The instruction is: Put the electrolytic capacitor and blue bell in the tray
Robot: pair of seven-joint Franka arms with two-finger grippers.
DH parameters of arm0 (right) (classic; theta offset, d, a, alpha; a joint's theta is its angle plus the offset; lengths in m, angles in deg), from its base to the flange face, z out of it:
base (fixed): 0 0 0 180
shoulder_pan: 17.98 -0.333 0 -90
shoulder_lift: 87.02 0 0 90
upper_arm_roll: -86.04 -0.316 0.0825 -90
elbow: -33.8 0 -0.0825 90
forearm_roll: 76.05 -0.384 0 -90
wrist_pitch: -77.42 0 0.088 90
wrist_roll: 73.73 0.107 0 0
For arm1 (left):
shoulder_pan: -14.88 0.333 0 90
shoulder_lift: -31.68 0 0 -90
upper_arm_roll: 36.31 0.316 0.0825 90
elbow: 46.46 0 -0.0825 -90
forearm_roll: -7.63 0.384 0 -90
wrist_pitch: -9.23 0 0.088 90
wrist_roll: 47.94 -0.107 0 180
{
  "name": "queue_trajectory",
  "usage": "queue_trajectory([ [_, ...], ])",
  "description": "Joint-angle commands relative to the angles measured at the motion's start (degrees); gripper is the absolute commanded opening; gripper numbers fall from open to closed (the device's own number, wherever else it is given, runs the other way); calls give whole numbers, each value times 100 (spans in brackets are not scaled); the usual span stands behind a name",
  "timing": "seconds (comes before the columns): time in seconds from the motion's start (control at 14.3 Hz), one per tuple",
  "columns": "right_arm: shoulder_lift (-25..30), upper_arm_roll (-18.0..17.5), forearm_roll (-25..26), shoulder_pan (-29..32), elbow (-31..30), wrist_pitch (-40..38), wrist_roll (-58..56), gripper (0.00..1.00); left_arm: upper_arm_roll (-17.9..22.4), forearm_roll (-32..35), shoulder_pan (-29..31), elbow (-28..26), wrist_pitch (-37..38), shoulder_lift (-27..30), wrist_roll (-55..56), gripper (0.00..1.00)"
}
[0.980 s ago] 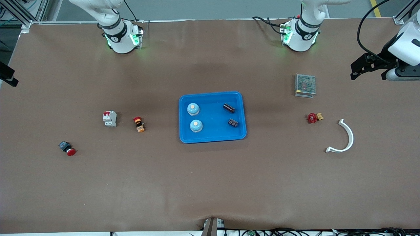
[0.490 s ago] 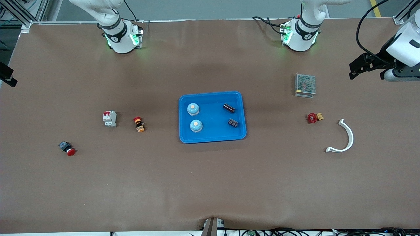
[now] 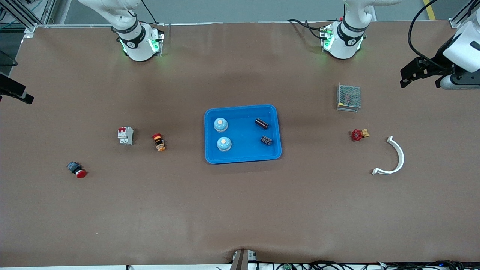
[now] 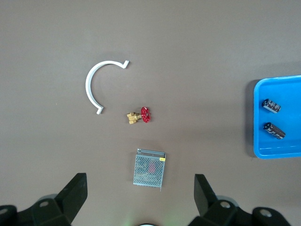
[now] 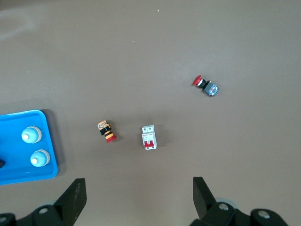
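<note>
The bright blue tray point(image 3: 243, 152) sits mid-table. In it are two blue bells point(image 3: 221, 125) point(image 3: 224, 144) toward the right arm's end and two dark electrolytic capacitors point(image 3: 262, 123) point(image 3: 266, 140) toward the left arm's end. My left gripper point(image 3: 412, 72) is open and empty, high over the table's edge at the left arm's end. Its wrist view point(image 4: 139, 184) shows the tray point(image 4: 284, 148) and both capacitors point(image 4: 271, 105). My right gripper point(image 3: 17, 93) is open and empty at the other end. Its wrist view point(image 5: 138, 186) shows the tray point(image 5: 14, 175) and both bells point(image 5: 31, 135).
Toward the left arm's end lie a metal mesh box point(image 3: 348, 97), a red valve point(image 3: 358, 134) and a white curved piece point(image 3: 395, 157). Toward the right arm's end lie a white circuit breaker point(image 3: 125, 135), an orange-red button point(image 3: 159, 142) and a red push button point(image 3: 77, 170).
The left gripper has drifted slightly toward the bases' side. The right gripper has edged a little farther into the front view. Nothing in the tray has moved.
</note>
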Motion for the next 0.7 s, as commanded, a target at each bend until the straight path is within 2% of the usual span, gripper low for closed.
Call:
queue_trajectory([
  [0.0, -40, 11, -168, -2, 85, -127, 13, 100, 10, -94, 14, 266, 109, 15, -88, 100],
  [0.21, -40, 11, -46, -37, 68, -119, -13, 100, 19, -59, 22, 311, 100, -3, -114, 100],
  [0.42, -31, -15, 454, -204, 68, -101, -5, 100, 19, -59, 22, 372, 109, -99, -106, 100],
  [0.63, -31, -15, 500, -204, 68, -110, -66, 100, 19, -24, 5, 372, 109, -117, -88, 100],
])
